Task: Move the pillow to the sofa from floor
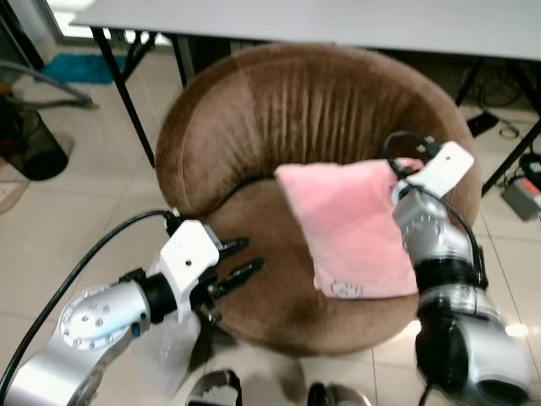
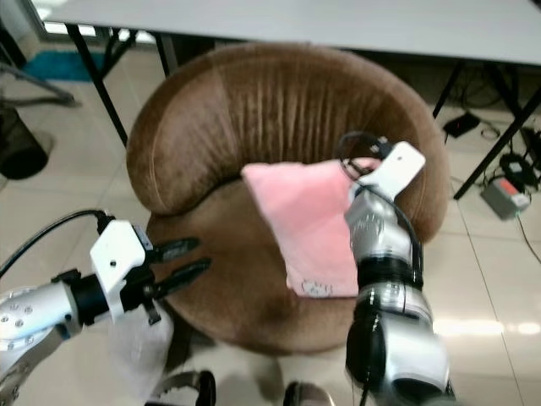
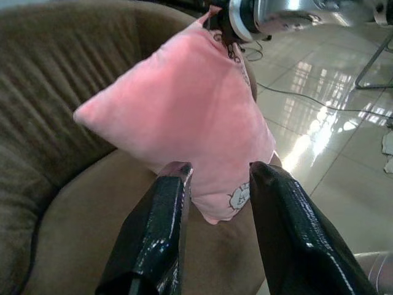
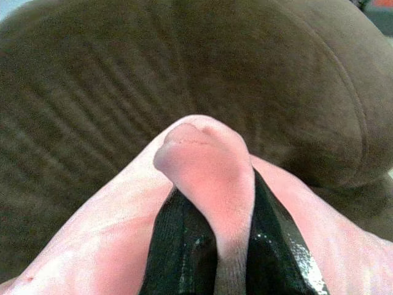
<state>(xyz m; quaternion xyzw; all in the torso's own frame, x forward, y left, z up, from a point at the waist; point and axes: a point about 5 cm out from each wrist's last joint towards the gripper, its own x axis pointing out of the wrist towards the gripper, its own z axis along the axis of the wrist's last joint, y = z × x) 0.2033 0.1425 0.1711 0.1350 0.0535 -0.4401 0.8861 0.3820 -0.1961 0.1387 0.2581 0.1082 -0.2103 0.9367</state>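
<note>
1. pillow (image 1: 347, 228): pink and soft, it hangs over the seat of the round brown sofa (image 1: 254, 110), its top corner near the backrest at about 2 o'clock of the seat and its lower edge draping toward 5 o'clock, resting on or just above the cushion.
2. my right gripper (image 4: 215, 246) is clamped on that top corner; in the right wrist view the pink fabric bulges up between the two black fingers.
3. my left gripper (image 3: 215, 178) holds nothing, fingers spread, hovering over the seat's front edge at about 8 o'clock, pointing toward the pillow's lower part.
4. progress, as i judge it: the lift off the tiled floor (image 1: 110, 203) is done and the pillow is at the sofa. what's left is lowering it, letting go, and pulling the right arm clear.
</note>
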